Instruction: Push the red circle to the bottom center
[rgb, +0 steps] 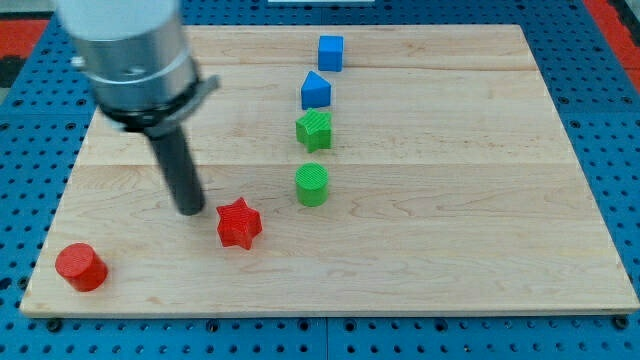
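The red circle (80, 267) lies near the view's bottom left corner of the wooden board (450, 230). My tip (190, 209) rests on the board above and to the right of the red circle, well apart from it. The tip is just left of a red star (239, 224), with a small gap between them.
A green circle (312, 185) sits right of the red star. Above it in a column stand a green star (314, 130), a blue triangle-like block (316, 91) and a blue cube (331, 52). Blue pegboard surrounds the board.
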